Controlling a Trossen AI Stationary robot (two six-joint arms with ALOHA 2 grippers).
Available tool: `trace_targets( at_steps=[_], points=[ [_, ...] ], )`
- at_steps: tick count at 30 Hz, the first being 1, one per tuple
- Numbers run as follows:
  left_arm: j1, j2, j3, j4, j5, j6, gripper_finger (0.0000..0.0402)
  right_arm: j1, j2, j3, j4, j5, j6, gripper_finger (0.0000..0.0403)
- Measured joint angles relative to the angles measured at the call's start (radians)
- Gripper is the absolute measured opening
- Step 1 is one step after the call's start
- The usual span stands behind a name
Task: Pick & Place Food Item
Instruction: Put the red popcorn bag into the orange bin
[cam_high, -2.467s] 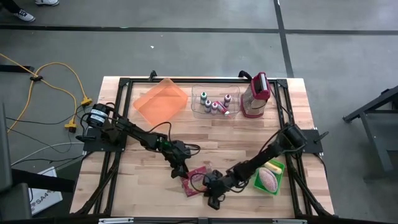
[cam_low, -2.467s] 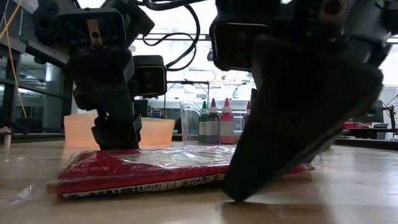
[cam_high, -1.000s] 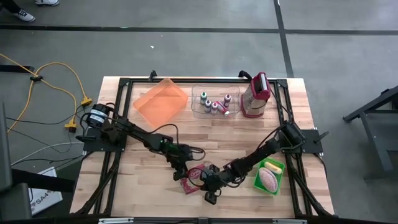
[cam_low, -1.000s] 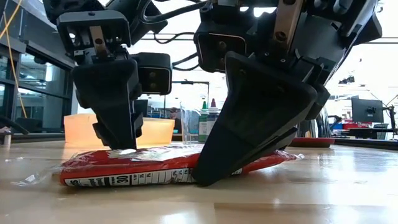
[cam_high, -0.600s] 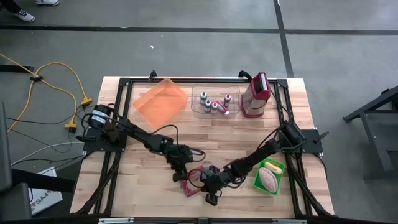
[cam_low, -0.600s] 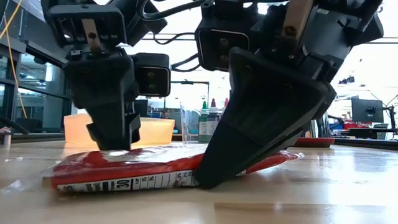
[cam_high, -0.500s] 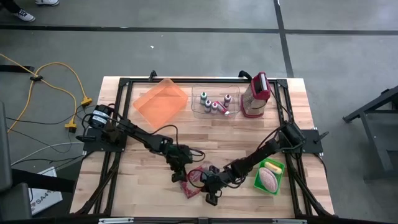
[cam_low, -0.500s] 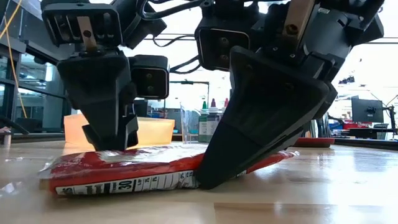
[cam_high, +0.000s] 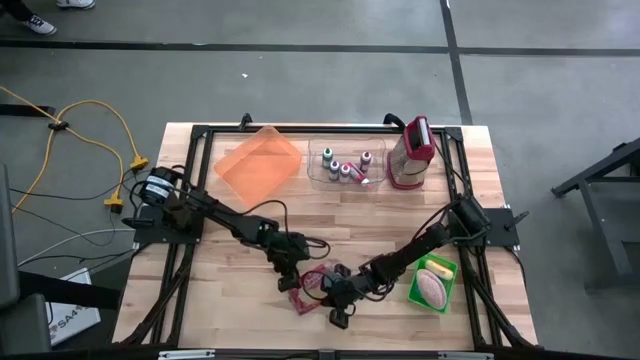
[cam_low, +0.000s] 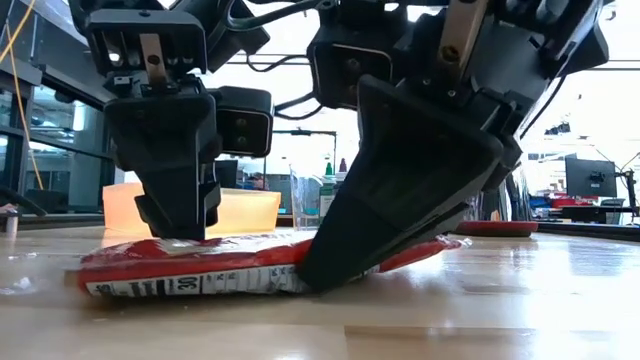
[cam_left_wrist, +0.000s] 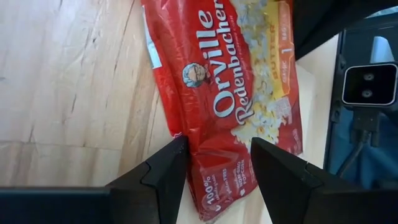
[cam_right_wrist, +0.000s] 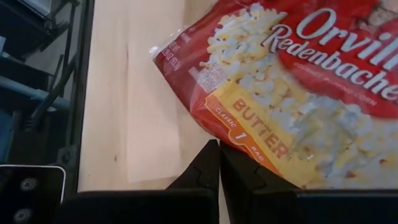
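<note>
Popcorn bag (cam_left_wrist: 239, 93) (far end cut off) lies between left fingers (cam_left_wrist: 165, 174), spread; right fingers (cam_right_wrist: 219, 171), pressed together, wedge beneath its edge

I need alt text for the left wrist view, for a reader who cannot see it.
A red Orville Redenbacher's butter popcorn bag lies flat on the wooden table, its near end between the open fingers of the left gripper. The right arm shows at the bag's far side.
</note>
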Motion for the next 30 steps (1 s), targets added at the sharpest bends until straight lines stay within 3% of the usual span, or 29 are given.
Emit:
trace_targets(
  at_steps=[4, 10, 30],
  points=[
    [-0.008, 0.000, 0.009, -0.004, -0.001, 0.006, 0.0178, -0.001, 0.000, 0.000, 0.027, -0.004, -0.026, 0.0003],
    [-0.004, 0.004, 0.012, 0.122, 0.104, -0.019, 0.0178, -0.011, 0.000, 0.000, 0.012, -0.028, -0.018, 0.0003],
    [0.043, 0.002, 0.017, -0.013, 0.063, 0.002, 0.0178, 0.019, 0.000, 0.000, -0.016, -0.003, 0.032, 0.0003]
  ],
)
